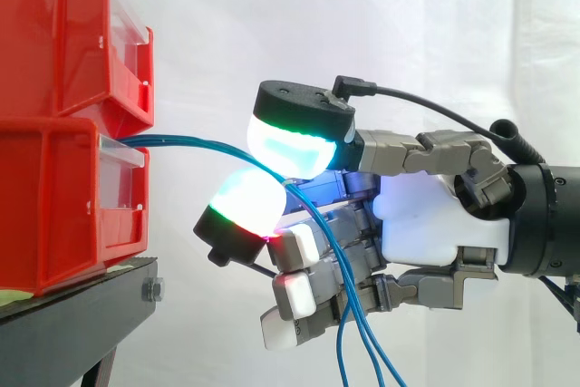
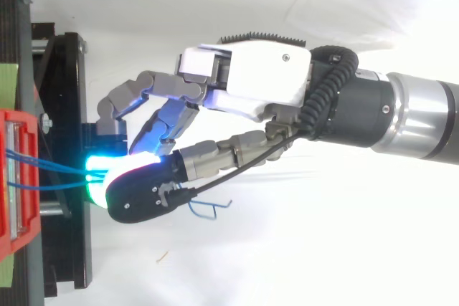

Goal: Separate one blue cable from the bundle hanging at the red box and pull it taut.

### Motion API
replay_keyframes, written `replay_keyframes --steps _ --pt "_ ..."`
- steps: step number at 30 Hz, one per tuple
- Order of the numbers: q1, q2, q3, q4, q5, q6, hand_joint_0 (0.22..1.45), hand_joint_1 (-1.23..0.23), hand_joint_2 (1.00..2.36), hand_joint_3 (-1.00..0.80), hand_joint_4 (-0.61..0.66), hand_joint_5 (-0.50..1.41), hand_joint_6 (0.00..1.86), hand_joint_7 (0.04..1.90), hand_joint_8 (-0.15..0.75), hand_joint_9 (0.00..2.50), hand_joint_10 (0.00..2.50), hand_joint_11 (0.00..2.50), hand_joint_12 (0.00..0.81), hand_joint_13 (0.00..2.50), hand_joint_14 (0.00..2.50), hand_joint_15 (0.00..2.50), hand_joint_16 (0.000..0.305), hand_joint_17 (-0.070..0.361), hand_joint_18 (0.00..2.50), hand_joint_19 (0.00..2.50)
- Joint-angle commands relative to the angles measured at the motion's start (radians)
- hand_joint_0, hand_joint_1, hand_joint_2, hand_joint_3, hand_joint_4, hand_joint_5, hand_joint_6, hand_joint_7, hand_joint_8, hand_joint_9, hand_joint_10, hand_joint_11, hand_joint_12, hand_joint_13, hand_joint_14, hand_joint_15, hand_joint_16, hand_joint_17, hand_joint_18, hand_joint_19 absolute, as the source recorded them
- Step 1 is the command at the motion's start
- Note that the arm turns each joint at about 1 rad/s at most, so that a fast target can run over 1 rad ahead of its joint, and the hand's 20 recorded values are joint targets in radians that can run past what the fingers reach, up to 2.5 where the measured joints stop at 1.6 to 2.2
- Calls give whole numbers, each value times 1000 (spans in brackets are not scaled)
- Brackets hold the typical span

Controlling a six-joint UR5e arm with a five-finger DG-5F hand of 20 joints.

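The hand [image 1: 435, 215] is pinching blue cable [image 1: 195, 145] between two curled, glowing fingertips [image 1: 294, 138], just off the red box's [image 1: 54, 197] front edge.

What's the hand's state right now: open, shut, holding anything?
Hand: shut on the blue cable, pinched between its glowing pads near the red box; several strands, not one.

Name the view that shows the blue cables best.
The side view: the blue cables leave the red bin, pass between the hand's glowing pads and hang down past its curled fingers. The top view shows short stretches between bin and pads.
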Motion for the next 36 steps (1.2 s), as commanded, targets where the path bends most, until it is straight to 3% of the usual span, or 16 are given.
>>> replay_keyframes --steps 1,8,15,21,27,31,36 --pt "1 0 0 0 -2 0 630 -766 1021 -134 94 -197 887 1007 342 993 19 945 363 1053 22 630 28 64 759 411" --pt "1 -1 1 -2 -4 0 711 -874 1018 -255 50 -207 905 1076 330 990 20 942 351 1048 22 633 28 64 779 406" --pt "-1 -1 0 0 1 -2 775 -877 1000 -494 72 -199 917 1132 326 1038 22 958 347 1060 23 637 28 62 798 416" --pt "-1 -1 0 0 2 -2 720 -851 1000 -500 116 -191 912 1130 326 1065 20 956 343 1070 22 645 27 61 808 417" --pt "-2 -1 0 -2 1 -2 574 -699 1000 -500 120 -169 893 1128 330 1111 20 947 348 1084 22 667 28 64 808 443" --pt "-2 -1 0 -3 -1 -2 598 -602 1000 -500 111 -166 883 1126 333 1128 21 942 349 1088 23 665 28 63 803 464" --pt "-2 -1 1 0 -1 0 660 -666 1005 -448 78 -169 895 1155 330 1103 21 962 355 1090 22 664 29 64 810 463"
